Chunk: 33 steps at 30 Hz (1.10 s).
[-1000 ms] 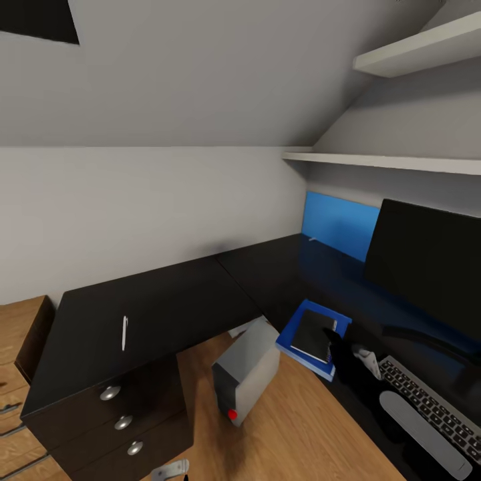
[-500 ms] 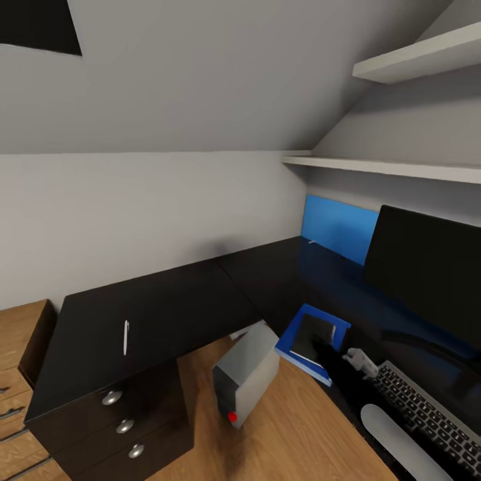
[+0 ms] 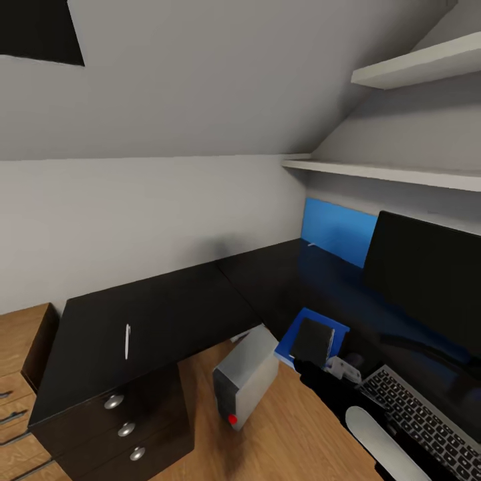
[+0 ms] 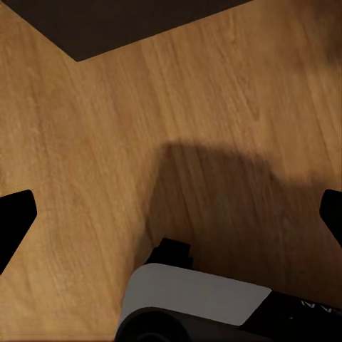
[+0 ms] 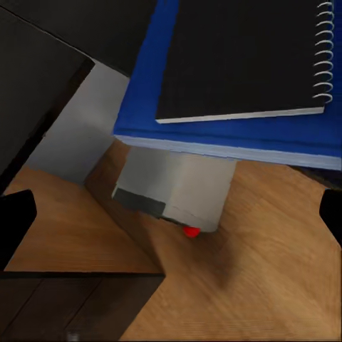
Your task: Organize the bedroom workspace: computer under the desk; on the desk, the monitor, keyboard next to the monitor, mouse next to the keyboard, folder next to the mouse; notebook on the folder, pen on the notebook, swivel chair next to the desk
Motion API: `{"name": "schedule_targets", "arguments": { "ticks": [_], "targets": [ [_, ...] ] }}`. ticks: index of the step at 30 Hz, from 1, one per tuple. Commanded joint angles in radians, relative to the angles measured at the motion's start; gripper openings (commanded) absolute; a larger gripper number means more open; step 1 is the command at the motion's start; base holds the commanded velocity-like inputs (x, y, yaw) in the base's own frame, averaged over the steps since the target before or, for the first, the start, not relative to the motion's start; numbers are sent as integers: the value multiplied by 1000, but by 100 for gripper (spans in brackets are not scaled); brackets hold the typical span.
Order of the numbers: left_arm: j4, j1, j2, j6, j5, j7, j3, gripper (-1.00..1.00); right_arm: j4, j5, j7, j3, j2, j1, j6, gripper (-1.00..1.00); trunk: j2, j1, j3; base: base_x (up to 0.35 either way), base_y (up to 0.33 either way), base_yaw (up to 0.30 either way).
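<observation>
A flat bright-blue rectangular folder [image 3: 288,342] lies at the front edge of the large L-shaped table with a glossy black top [image 3: 174,314], overhanging that edge slightly. A thin dark-grey notebook with a wire spiral along one side [image 3: 314,341] rests on top of the folder, well inside its blue border. A thin short white pen [image 3: 127,341] lies alone on the table's other wing, well apart from the folder and above the dark drawer unit with three round silver knobs [image 3: 125,429]. A small light-grey box computer tower with a red dot on its front [image 3: 246,383] stands tilted on the wooden floor [image 3: 300,434], partly beneath the table edge just beside the folder. Beyond the folder, a wide flat black-fronted monitor [image 3: 427,274] stands on the table, and a slim silver-grey keyboard with black keys [image 3: 427,421] lies in front of it. In the head view the right arm's dark gripper [image 3: 321,374] sits close to the near edge of the folder. The right wrist view looks down on the folder [image 5: 235,135], notebook [image 5: 242,57] and computer [image 5: 178,182], with both dark fingertips [image 5: 14,224] at opposite edges, spread wide and holding nothing. The left wrist view shows the floor [image 4: 142,142] with its fingertips [image 4: 14,217] likewise wide apart and empty. White wall shelves [image 3: 401,174] hang above the monitor.
</observation>
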Motion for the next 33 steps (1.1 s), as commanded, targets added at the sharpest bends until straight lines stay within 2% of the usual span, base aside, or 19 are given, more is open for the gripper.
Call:
{"name": "schedule_targets", "arguments": {
  "ticks": [1, 5, 6, 7, 8, 11, 23, 27, 33],
  "targets": [
    [0, -1, 1, -4, 10, 6, -8, 100, -1, 0, -10, 4, 3, -1, 6, 100, 7, -4, 2, 0, 0, 0],
    [1, -1, 1, -5, 11, -11, -8, 100, -1, 115, -31, 30, 17, -3, 83, 100, 35, -19, 15, 0, 0, 0],
    [1, -1, 1, -5, 11, -14, -8, 100, -1, 171, -39, 33, 26, -3, 130, 100, 42, -23, 18, 0, 0, 0],
    [1, -1, 1, -6, 11, -15, -8, 100, -1, 196, -44, 34, 35, -4, 153, 100, 49, -27, 21, 0, 0, 0],
    [1, -1, 1, -6, 11, -16, -8, 100, -1, 235, -56, 35, 53, -4, 190, 100, 56, -31, 24, 0, 0, 0],
    [1, -1, 1, -6, 11, -18, -8, 100, -1, 282, -79, 32, 84, -4, 235, 100, 77, -42, 33, 0, 0, 0],
    [1, -1, 1, -6, 12, -19, -8, 100, -1, 304, -91, 30, 108, -4, 249, 100, 161, -88, 71, 0, 0, 1],
    [1, -1, 1, -6, 12, -19, -8, 100, -1, 305, -94, 32, 123, -4, 247, 100, 161, -88, 71, 0, 0, 106],
    [1, -1, 6, -7, 12, -19, -7, 100, -1, 307, -94, 46, 130, -4, 247, 100, 161, -88, 69, 0, 0, 230]
  ]
}}
